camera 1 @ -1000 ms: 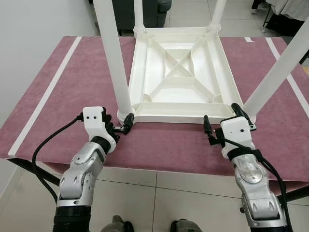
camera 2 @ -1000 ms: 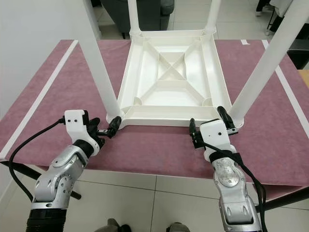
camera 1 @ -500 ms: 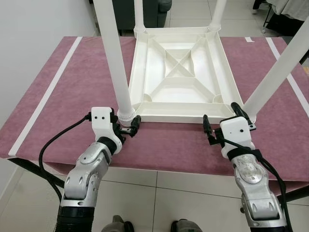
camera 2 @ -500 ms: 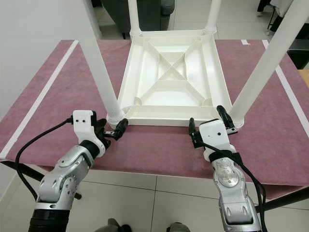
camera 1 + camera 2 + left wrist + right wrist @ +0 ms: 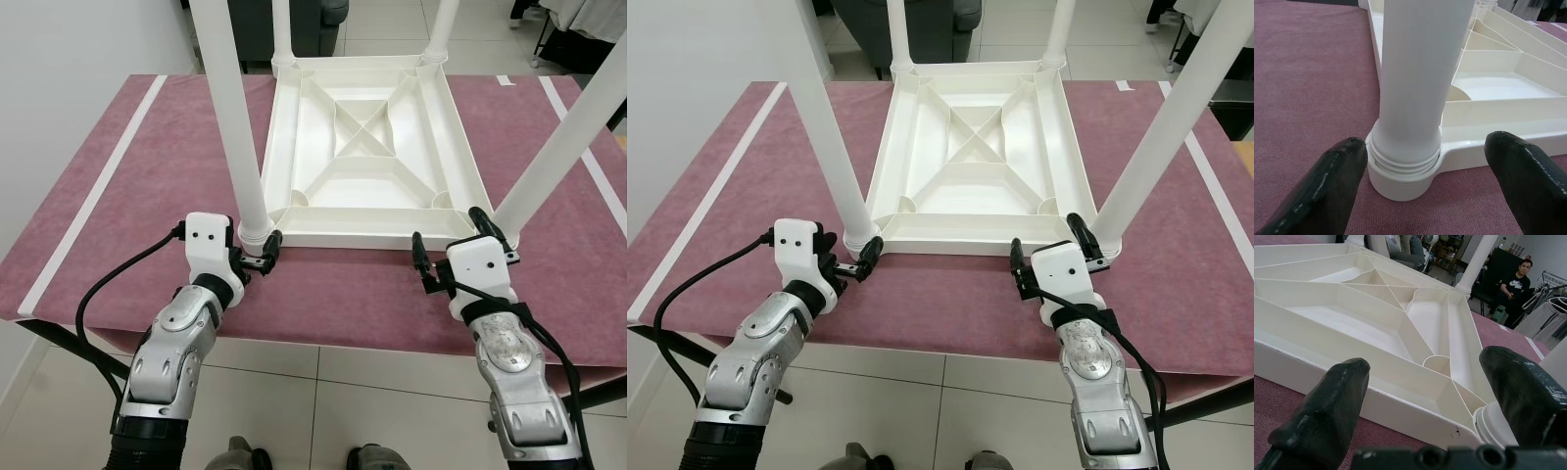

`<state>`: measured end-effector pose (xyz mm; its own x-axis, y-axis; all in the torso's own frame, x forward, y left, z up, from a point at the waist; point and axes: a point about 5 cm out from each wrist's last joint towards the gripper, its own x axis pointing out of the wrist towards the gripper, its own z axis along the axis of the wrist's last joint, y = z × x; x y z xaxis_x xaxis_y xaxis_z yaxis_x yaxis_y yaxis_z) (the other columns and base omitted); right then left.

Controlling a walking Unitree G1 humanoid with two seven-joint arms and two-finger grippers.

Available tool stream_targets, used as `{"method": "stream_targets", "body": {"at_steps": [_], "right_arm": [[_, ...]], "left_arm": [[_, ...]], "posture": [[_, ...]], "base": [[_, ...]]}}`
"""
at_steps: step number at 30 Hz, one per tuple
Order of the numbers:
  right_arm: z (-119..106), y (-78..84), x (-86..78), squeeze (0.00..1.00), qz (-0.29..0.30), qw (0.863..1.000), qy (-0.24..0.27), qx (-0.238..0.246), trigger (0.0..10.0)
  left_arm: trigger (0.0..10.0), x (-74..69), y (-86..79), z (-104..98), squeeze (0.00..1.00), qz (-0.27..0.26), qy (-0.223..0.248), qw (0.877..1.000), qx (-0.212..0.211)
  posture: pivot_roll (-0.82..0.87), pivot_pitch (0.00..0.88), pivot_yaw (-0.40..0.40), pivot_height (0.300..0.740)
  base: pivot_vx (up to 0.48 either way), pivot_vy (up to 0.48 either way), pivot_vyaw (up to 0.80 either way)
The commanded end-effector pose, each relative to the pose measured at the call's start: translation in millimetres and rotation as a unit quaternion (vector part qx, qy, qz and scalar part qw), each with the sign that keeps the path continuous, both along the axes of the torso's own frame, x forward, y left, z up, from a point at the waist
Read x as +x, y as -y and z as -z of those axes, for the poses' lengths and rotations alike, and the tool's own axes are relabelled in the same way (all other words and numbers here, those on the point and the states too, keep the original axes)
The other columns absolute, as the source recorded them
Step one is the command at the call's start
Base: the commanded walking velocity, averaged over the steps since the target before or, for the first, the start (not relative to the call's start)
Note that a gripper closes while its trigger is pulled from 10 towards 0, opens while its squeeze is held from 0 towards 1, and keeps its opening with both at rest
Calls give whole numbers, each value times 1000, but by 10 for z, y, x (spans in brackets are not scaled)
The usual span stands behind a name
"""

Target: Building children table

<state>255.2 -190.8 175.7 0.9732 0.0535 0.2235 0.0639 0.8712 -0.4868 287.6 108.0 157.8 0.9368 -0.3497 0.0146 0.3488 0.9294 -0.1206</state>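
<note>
Upturned white plastic children's table (image 5: 364, 147) lying flat on a maroon felt-covered tabletop (image 5: 147, 186), underside up, toward the tabletop's far edge and midway between its sides. Rectangular tray-like underside, raised rim, moulded ribs crossing in an X at the centre. Four round white legs rising from the corner sockets, near left leg (image 5: 235, 127) upright, near right leg (image 5: 563, 147) slanting outward. Threaded collar visible at the base of the near left leg (image 5: 1418, 88), seated in its round socket.

Left pincer (image 5: 257, 257) at the near left corner socket, black fingers (image 5: 1327, 186) apart on either side of the leg base, not clamped. Right pincer (image 5: 449, 240) at the near right corner, fingers (image 5: 1327, 406) spread wide, just before the rim. White tape stripes (image 5: 93, 191) along the tabletop's left and right sides.
</note>
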Motion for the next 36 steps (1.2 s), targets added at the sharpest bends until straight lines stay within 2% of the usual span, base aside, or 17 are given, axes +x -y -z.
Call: {"method": "stream_targets", "body": {"at_steps": [1, 6, 14, 16, 18, 20, 21, 22, 23, 24, 27, 30, 32, 36], "right_arm": [[42, -10, -2, 0, 1, 1000, -5, 3, 10000], [47, -11, -1, 0, 2, 1000, -6, 4, 10000], [88, 39, -13, 0, 19, 999, -14, 33, 10000], [100, 68, -15, 0, 31, 997, -18, 67, 10000], [107, 158, -23, 0, 64, 987, -19, 147, 10000], [113, 249, -58, 0, 95, 973, -15, 208, 10000], [113, 265, -67, 0, 101, 971, -14, 218, 10000], [109, 292, -111, 0, 108, 970, -9, 217, 10000], [109, 292, -111, 0, 108, 970, -9, 217, 10000], [91, 319, -202, 0, 112, 972, 1, 208, 10000], [72, 335, -221, 0, 113, 972, 9, 207, 10000], [56, 346, -210, 0, 113, 971, 15, 208, 10000], [-22, 372, -95, 0, 114, 966, 28, 231, 10000], [-80, 421, 18, 0, 118, 956, 35, 266, 10000]], "left_arm": [[10000, 21, -26, 20, 0, -16, 7, 1000, 24], [10000, 25, -25, 20, 0, -17, 11, 999, 30], [10000, 20, -24, 38, 0, -16, 12, 999, 35], [10000, 16, -24, 46, 0, -16, 13, 999, 35], [10000, -9, -48, 58, 0, -12, 30, 997, 64], [10000, -76, -75, 76, 0, 5, 74, 987, 143], [10000, -94, -77, 82, 0, 10, 85, 983, 163], [10000, -155, -129, 94, 0, 11, 86, 982, 167], [10000, -155, -129, 94, 0, 11, 86, 982, 167], [10000, -292, -250, 118, 0, 8, 82, 981, 174], [10000, -364, -296, 135, 0, 13, 85, 978, 188], [10000, -400, -309, 148, 0, 20, 89, 975, 201], [10000, -354, -306, 157, 0, 17, 93, 974, 205], [10000, -303, -284, 144, 0, 12, 100, 974, 204]], "posture": [[-112, 92, 113, 740], [-112, 92, 113, 740], [-114, 96, 114, 740], [-114, 96, 114, 740], [-114, 95, 114, 740], [-115, 94, 114, 740], [-115, 94, 114, 740], [-117, 92, 113, 740], [-117, 92, 113, 740], [-119, 92, 113, 740], [-118, 91, 115, 740], [-118, 91, 115, 740], [-115, 86, 115, 740], [-110, 82, 116, 740]], "base": [[0, 0, 0], [0, 0, 0], [0, 0, 0], [0, 0, 0], [0, 0, 0], [0, 0, 0], [0, 0, 0], [0, 0, 0], [0, 0, 0], [0, 0, 0], [0, 0, 0], [0, 0, 0], [0, 0, 0], [0, 0, 0]]}}
